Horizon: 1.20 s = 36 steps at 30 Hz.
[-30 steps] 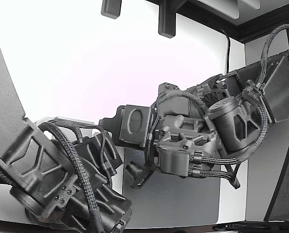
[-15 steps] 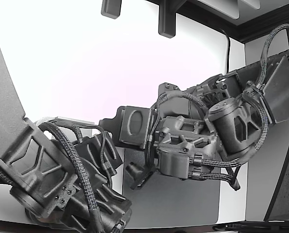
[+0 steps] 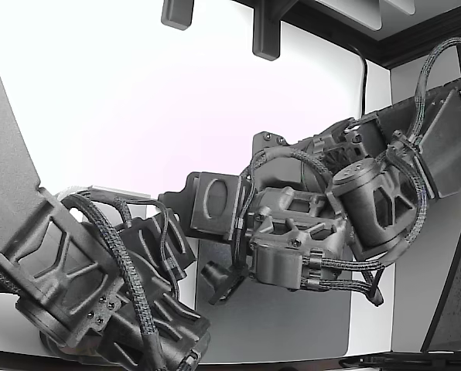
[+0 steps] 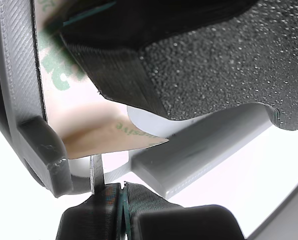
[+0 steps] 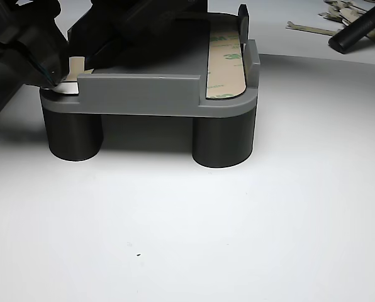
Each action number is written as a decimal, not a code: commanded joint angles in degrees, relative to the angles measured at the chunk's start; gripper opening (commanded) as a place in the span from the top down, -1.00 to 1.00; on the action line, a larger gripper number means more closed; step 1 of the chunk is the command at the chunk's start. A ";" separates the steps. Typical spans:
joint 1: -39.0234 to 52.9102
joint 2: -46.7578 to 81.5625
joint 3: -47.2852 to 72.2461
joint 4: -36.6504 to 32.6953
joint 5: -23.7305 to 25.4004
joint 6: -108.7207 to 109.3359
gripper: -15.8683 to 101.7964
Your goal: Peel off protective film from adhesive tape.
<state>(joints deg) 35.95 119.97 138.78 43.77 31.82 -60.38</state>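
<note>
Black and bumpy, two robot arms fill the exterior view. One big arm (image 3: 83,286) sits at the near left corner of the white desk (image 3: 176,100). The other arm (image 3: 331,216) reaches in from the exterior view's right, over a gray mat (image 3: 292,317) that lies by the near edge of the desk. Its claw (image 3: 215,280) points left toward the other arm. I cannot tell from here if it holds anything.

Up close, in the wrist view, the claw (image 4: 122,195) is squeezed tight, its two black tips pressed together with only a thin line between them. A thin shiny sliver (image 4: 96,172) stands up just beside the tips, but I cannot tell if they pinch it. Right above is the tan film (image 4: 106,137), with green print, peeled up to a curled point. It lies on a gray holder (image 4: 39,145). A big black rough block (image 4: 214,55) hangs over the film.

From the other view, the gray holder (image 5: 143,94) stands on two dark round legs (image 5: 222,141) on the white desk (image 5: 187,239). A long tan strip of tape (image 5: 225,66) with green letters lies in a slot on the holder's right side. On the left end, dark robot parts (image 5: 24,44) come down to a small tan piece (image 5: 76,66) on the holder. Peeled bits (image 5: 313,25) and a black pen (image 5: 357,31) lie near the far right corner of the desk.
</note>
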 commanded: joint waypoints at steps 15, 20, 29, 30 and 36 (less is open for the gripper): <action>0.35 -0.88 -3.43 0.88 0.44 0.44 0.92; 0.53 -1.05 -3.43 0.88 0.44 0.70 0.92; 0.70 -2.02 -3.43 0.88 0.44 1.14 0.92; 0.70 -2.20 -3.43 0.88 0.44 1.23 0.92; 0.70 -2.81 -3.43 0.00 0.70 1.05 0.92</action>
<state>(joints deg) 37.00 116.46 137.02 44.30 32.26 -59.24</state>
